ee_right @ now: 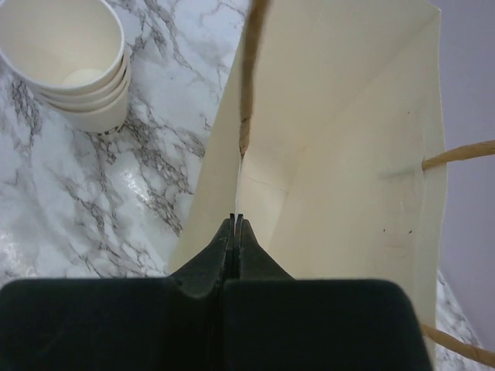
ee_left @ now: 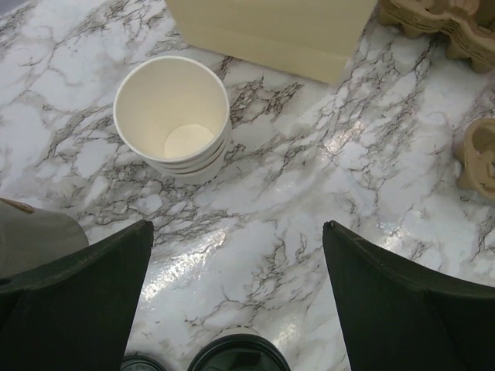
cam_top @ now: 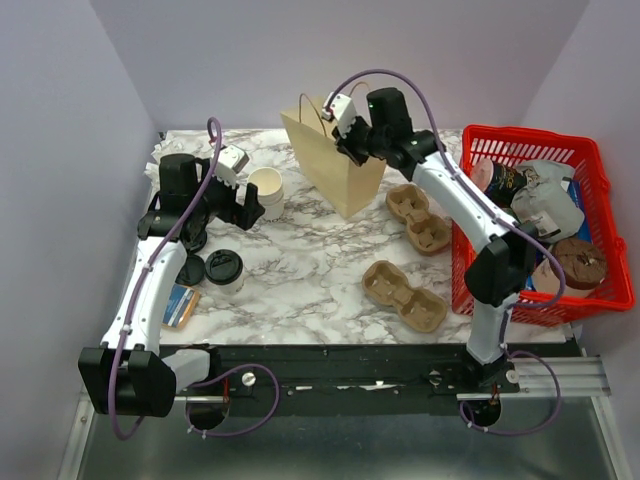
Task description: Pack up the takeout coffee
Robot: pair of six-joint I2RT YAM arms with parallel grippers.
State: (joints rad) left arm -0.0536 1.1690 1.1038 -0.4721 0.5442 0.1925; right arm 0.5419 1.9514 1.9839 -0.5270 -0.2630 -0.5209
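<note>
Though squat — round-lidded white paper cup [cam_top: 224,271]

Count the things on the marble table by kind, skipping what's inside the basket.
Paper bag: 1
Lidded coffee cup: 1
Stack of lidless cups: 1
Loose black lids: at least 2
Pulp cup carriers: 2
Red basket: 1
Blue-and-orange packet: 1
Total: at least 9
</note>
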